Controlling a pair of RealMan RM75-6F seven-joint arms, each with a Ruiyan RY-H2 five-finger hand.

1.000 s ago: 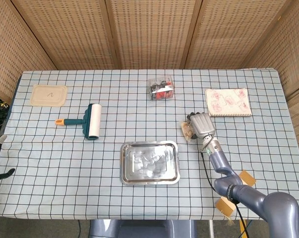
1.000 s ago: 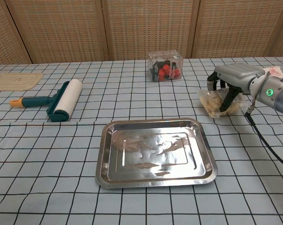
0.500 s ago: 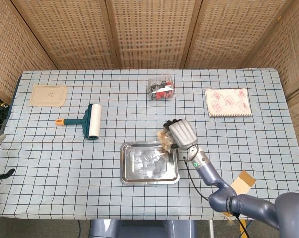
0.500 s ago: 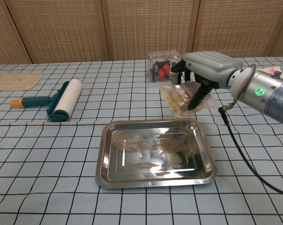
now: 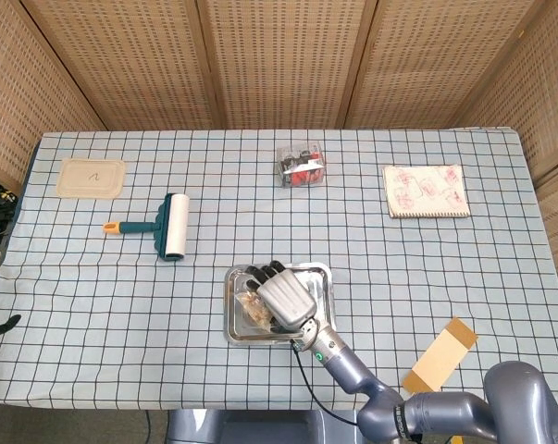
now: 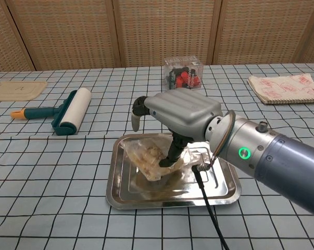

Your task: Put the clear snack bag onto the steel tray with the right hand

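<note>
Swinging across from beside the tray's right edge, the right hand (image 6: 178, 110) has carried the clear snack bag (image 6: 146, 158) over the steel tray (image 6: 227, 188) and now sits low above it. Palm down, fingers opened wide above the bag, it has let go of the crinkled plastic, and the bag's bottom looks to be touching the tray floor near the middle, leaning left. In the head view the hand (image 5: 283, 298) covers most of the bag (image 5: 252, 306). No print readable on the bag. Further back, the lint roller (image 6: 71, 111), the clear box of red items (image 6: 183, 73) and the red-patterned notebook (image 6: 286, 88) sit well apart. Left hand is partly visible at the left edge of the head view.
</note>
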